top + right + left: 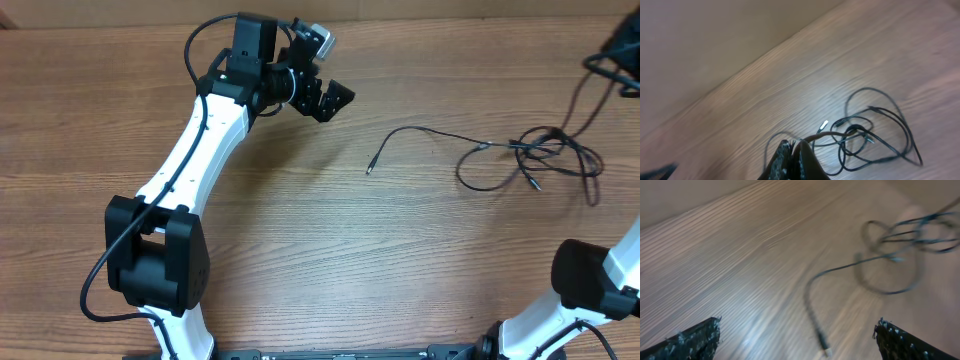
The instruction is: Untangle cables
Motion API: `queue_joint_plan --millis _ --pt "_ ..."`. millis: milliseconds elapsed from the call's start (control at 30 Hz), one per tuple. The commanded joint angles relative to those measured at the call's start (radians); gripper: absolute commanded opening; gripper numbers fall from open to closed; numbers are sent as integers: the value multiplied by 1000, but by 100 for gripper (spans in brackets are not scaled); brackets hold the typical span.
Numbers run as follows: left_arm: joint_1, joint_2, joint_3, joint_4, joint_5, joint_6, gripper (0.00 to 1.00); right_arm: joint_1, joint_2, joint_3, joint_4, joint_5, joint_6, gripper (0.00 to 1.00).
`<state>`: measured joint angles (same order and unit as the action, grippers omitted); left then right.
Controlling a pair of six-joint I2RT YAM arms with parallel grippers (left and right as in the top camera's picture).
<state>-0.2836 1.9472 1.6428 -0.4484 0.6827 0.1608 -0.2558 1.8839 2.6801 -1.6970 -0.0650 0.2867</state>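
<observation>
The cables (540,150) lie in a loose black tangle on the right of the wooden table. One strand runs left from the tangle and ends in a small plug (369,169). My left gripper (335,105) hangs open over the far middle of the table, left of that plug and holding nothing. In the left wrist view the fingertips (700,340) stand wide apart, with the plug (826,351) lying between them on the table and the tangle (910,235) beyond. My right gripper (622,62) is at the far right edge. It is shut (795,150) on a cable that arcs down to the tangle (865,137).
The table (300,230) is plain wood grain. The left arm (200,140) slants across the left half from its base at the near edge. The right arm's base (600,280) sits at the near right corner. A loose silver-tipped plug (824,125) lies beside the tangle.
</observation>
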Motion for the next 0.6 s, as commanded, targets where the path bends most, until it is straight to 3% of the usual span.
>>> queue_joint_plan --millis 0,233,567 --pt "-38 11 17 28 175 -12 100 73 -27 3 9 -63 -7 4" --pt "-137 11 17 35 157 -3 99 204 -27 3 42 -128 10 4" --pt "-260 11 17 -35 -92 28 100 251 -27 3 92 -174 62 4"
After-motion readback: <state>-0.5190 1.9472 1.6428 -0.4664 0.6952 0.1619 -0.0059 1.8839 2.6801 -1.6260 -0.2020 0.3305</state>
